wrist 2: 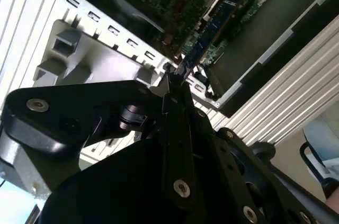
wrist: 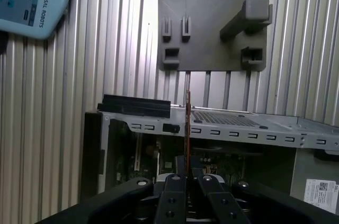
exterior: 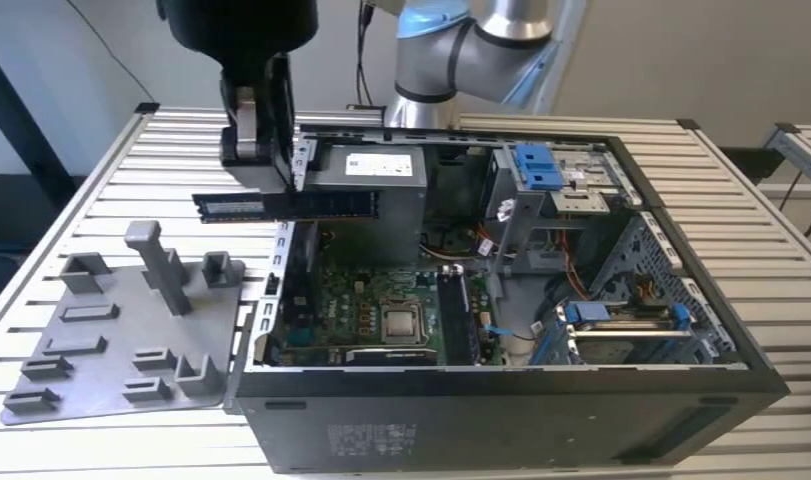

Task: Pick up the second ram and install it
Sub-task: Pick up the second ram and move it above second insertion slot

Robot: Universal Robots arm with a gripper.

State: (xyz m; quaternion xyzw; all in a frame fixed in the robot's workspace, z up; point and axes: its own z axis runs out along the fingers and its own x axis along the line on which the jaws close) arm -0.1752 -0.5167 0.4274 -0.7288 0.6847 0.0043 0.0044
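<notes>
Pincer (exterior: 269, 175) clamped on ram (exterior: 332, 205), carried level and clear of tray (exterior: 98, 345), above the case (exterior: 512, 420) wall on the tray side. Pickup done; ram not yet seated in a slot.

Thin dark second ram (exterior: 336, 205), level, on edge, aloft over the computer case (exterior: 512, 420) wall

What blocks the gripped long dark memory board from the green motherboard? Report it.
The gripper holds the long dark memory board above the open case's metal side rim; that rim lies between part of it and the green motherboard.
</notes>
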